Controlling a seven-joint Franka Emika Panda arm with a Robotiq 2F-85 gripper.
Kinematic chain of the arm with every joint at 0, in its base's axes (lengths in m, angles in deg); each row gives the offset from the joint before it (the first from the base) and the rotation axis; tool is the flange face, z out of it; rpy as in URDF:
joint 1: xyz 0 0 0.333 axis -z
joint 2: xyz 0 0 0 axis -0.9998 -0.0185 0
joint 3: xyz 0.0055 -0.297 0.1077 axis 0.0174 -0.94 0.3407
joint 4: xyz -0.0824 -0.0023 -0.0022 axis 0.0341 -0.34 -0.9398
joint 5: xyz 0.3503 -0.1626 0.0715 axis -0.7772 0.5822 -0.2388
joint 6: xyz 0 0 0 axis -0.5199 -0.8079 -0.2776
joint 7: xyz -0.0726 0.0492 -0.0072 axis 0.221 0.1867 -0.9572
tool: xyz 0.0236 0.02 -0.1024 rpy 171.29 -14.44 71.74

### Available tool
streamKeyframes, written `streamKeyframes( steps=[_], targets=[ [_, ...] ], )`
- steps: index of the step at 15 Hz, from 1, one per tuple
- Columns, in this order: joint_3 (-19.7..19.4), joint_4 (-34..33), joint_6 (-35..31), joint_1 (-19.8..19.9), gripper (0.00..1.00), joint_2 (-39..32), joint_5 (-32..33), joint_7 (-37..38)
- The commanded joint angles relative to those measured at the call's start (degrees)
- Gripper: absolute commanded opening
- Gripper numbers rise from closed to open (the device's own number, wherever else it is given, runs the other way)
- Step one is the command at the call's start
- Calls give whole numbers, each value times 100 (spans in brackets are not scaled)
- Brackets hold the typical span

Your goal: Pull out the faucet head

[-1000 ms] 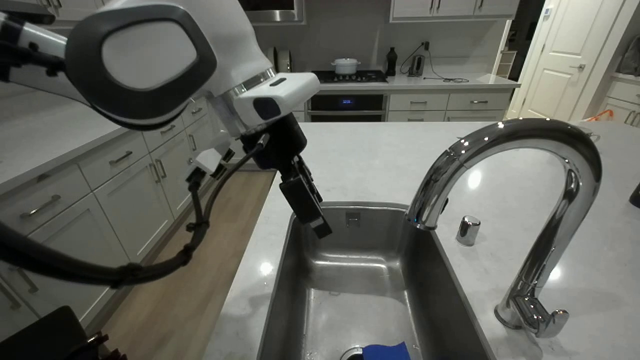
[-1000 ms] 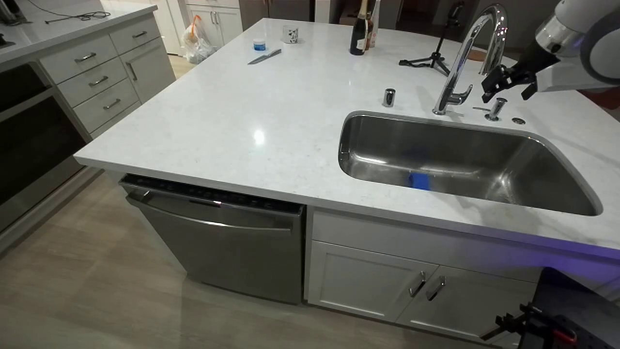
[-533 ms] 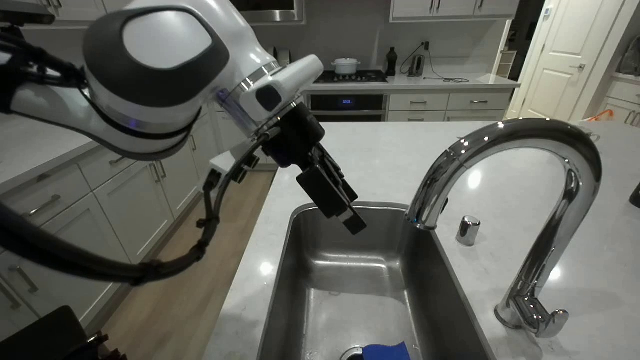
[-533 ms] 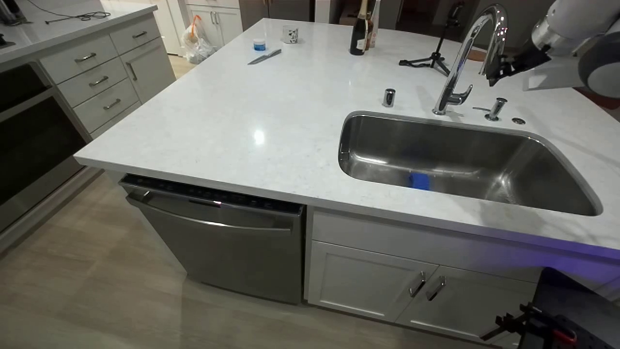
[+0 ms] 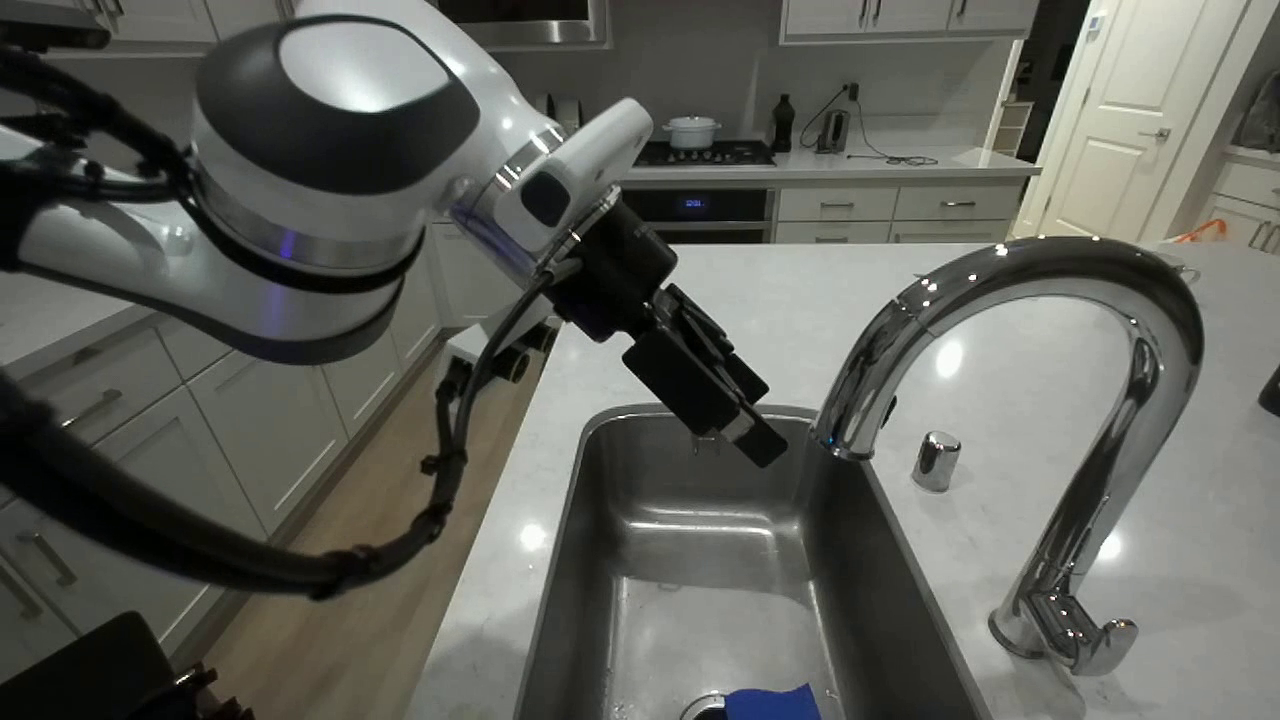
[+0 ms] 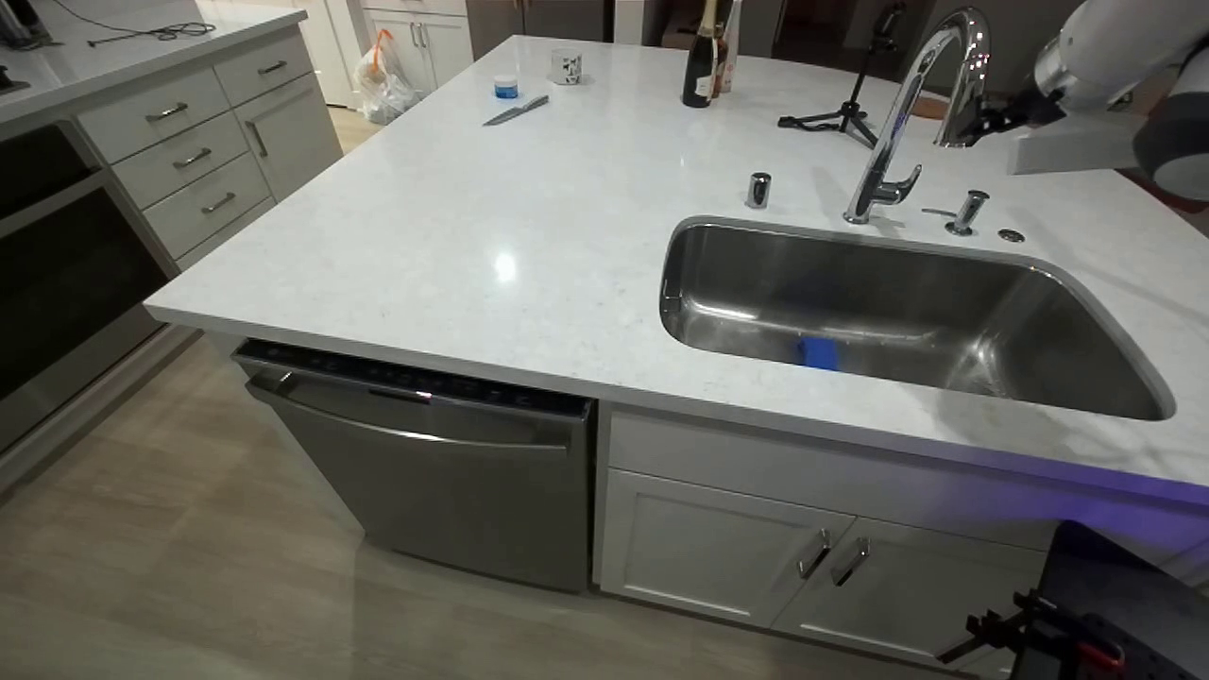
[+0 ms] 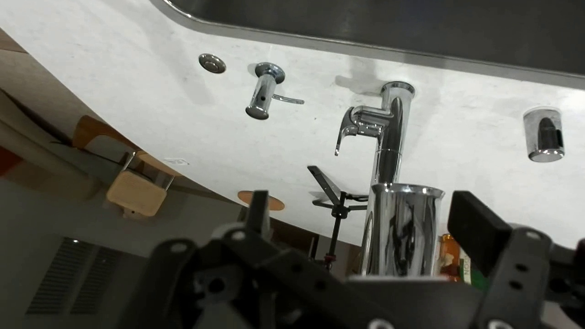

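Note:
The faucet head [image 5: 866, 390] is the shiny chrome tip of the arched faucet, pointing down over the sink's edge. It also shows in an exterior view [image 6: 961, 109] and, upside down, in the wrist view [image 7: 406, 228]. My black gripper [image 5: 757, 415] is open and empty, tilted down towards the head, with a small gap before it. In an exterior view the fingertips [image 6: 971, 130] overlap the head's lower end. In the wrist view the head appears between the open fingers [image 7: 363, 208], nearer the right-hand finger. The head's upper part is hidden there behind the gripper's body.
The steel sink [image 5: 570, 540] lies below, with a blue cloth-like item [image 5: 772, 703] near the drain. The faucet base with handle [image 7: 395, 109], a soap dispenser [image 7: 264, 93], a chrome cap [image 7: 544, 135] and a black tripod [image 7: 339, 210] stand on the counter.
My gripper has moved closer to the faucet head, to the right in an exterior view, and has tilted from steeper to flatter. The faucet has not moved.

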Motion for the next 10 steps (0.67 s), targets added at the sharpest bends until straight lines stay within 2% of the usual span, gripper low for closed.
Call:
streamKeyframes(
  steps=[1, 7, 10],
  targets=[
    [-161, -198, -390, -68, 100, -260, 625, 585],
    [-306, -294, -935, -89, 100, -430, 1492, 1367],
    [-219, -346, -1047, 20, 100, -467, 1926, 1775]
  ],
)
